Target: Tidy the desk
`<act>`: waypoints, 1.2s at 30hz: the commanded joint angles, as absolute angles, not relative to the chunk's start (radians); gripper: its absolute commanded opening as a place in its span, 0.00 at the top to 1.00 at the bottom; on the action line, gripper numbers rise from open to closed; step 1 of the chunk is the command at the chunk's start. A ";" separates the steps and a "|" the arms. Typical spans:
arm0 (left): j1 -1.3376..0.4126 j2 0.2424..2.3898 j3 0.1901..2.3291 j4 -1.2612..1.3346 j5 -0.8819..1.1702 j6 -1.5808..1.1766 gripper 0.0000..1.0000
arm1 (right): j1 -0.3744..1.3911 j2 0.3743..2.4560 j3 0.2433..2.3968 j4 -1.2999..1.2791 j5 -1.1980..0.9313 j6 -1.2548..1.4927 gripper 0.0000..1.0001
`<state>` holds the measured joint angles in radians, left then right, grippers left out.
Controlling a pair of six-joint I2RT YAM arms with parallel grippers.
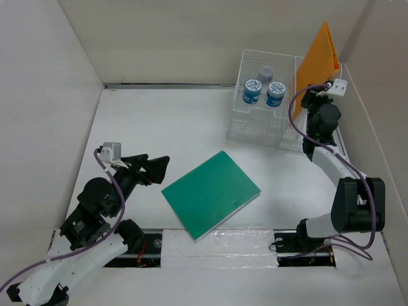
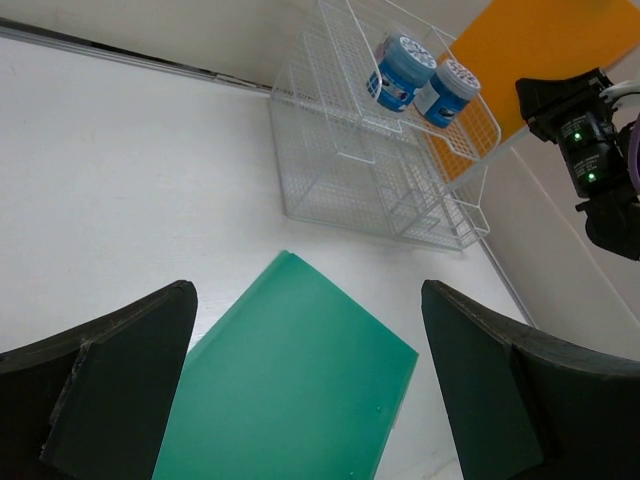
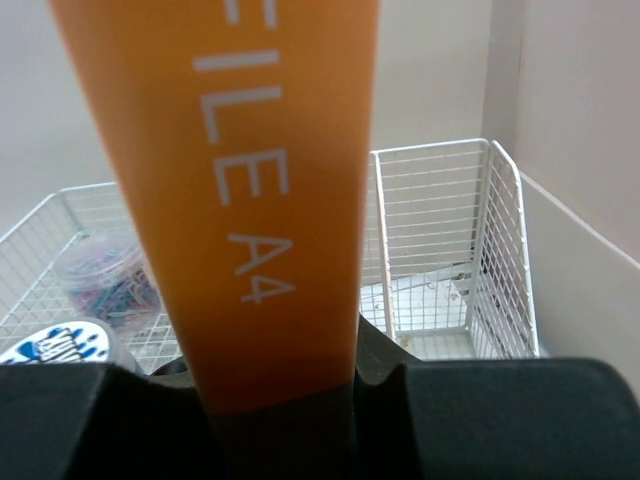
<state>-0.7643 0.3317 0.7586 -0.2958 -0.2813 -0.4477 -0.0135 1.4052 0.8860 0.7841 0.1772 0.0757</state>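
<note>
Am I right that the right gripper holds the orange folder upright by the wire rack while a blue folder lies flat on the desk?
Not quite: in the top external view, a green folder, not a blue one, lies flat on the desk. The right gripper does hold the orange folder upright by the wire rack.

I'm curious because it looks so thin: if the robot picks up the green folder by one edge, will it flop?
Probably not. The green folder is a stiff case with side walls, so a far corner should not droop. It lies flat on the smooth desk, so a push would likely slide it rather than lift it.
</note>
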 commanded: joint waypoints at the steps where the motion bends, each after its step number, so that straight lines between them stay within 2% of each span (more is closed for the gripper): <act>1: -0.767 0.357 0.752 -0.259 -0.281 -0.425 0.09 | -0.002 1.407 0.874 1.028 0.236 0.074 1.00; 13: -0.767 0.388 0.750 -0.244 -0.261 -0.413 0.09 | 0.026 1.500 0.782 1.199 0.314 0.041 1.00; 36: -0.767 0.379 0.742 -0.221 -0.245 -0.397 0.10 | 0.077 1.707 0.865 1.356 0.390 -0.107 1.00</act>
